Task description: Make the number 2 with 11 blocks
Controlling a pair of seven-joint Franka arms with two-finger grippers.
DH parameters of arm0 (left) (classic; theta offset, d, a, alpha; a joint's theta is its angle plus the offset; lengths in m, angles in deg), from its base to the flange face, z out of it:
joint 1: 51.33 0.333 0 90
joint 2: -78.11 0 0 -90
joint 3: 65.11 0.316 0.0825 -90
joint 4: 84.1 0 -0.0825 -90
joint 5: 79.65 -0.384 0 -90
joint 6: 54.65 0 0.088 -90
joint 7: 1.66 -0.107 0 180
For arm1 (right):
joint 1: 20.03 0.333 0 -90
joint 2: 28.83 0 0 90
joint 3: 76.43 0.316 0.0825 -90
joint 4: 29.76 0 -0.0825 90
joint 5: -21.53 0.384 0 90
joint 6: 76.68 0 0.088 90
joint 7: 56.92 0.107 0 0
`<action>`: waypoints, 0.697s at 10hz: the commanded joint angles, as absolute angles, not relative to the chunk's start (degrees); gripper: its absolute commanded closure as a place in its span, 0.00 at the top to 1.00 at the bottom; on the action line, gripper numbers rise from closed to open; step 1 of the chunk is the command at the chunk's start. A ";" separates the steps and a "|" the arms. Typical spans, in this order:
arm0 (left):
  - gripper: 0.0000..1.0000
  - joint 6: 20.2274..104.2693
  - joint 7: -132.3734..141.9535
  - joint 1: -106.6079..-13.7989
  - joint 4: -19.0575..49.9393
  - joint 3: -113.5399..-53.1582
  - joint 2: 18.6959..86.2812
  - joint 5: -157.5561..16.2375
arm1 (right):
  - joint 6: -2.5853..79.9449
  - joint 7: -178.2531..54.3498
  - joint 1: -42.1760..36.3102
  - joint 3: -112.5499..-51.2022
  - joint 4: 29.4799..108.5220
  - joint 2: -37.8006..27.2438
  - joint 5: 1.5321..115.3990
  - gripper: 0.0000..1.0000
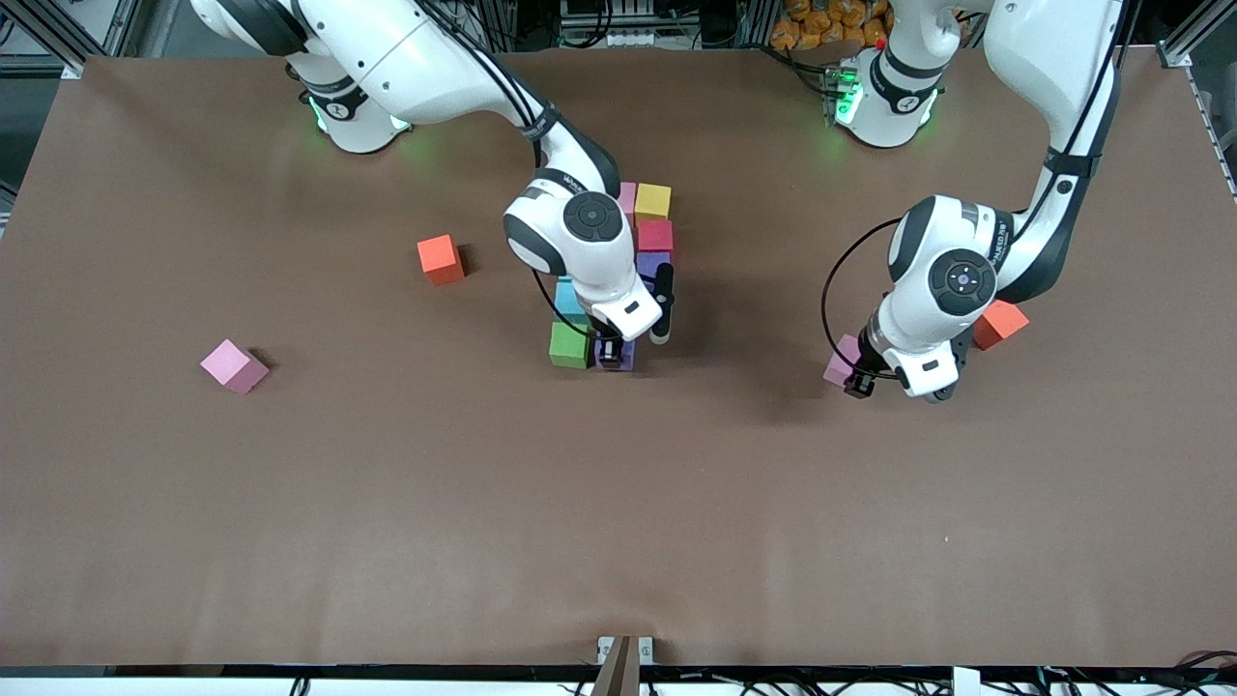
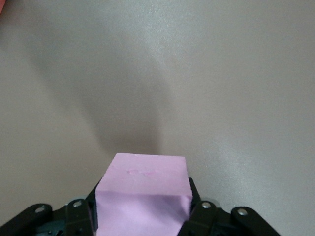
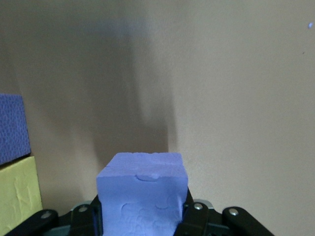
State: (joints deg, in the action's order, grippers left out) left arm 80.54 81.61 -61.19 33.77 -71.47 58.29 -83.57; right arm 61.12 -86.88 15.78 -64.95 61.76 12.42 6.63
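My right gripper [image 1: 614,354] [image 3: 142,212] is shut on a purple block [image 1: 618,356] [image 3: 142,184], low beside a green block [image 1: 569,345]. That spot is the end of a block cluster nearest the front camera. The cluster also has a light blue [image 1: 567,302], purple [image 1: 653,263], red [image 1: 654,235], yellow [image 1: 652,201] and pink block [image 1: 626,199]; the arm hides part of it. Toward the left arm's end of the table, my left gripper [image 1: 856,379] [image 2: 143,209] is shut on a pink block [image 1: 841,365] [image 2: 147,172]. Another pink block [image 1: 233,365] lies alone toward the right arm's end.
One orange cube [image 1: 441,259] sits between the cluster and the right arm's end. A second orange cube [image 1: 999,324] lies close beside the left arm's wrist. The brown table [image 1: 618,522] stretches bare toward the front camera.
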 commanded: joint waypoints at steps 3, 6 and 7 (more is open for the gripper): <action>0.00 79.56 82.45 -61.44 32.71 -71.70 57.90 -82.46 | 62.45 -87.77 15.30 -64.83 62.88 12.48 6.59 0.37; 0.00 79.56 82.54 -61.52 32.62 -71.79 57.90 -82.46 | 63.68 -87.77 14.86 -64.83 63.14 12.83 6.50 0.37; 0.00 79.56 82.80 -61.52 32.62 -71.79 57.90 -82.46 | 63.77 -87.77 14.86 -64.83 63.23 12.83 6.42 0.37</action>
State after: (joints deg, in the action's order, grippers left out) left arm 80.54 81.75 -61.27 33.70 -71.63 58.28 -83.57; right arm 62.72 -86.97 15.49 -65.20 62.90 12.58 6.63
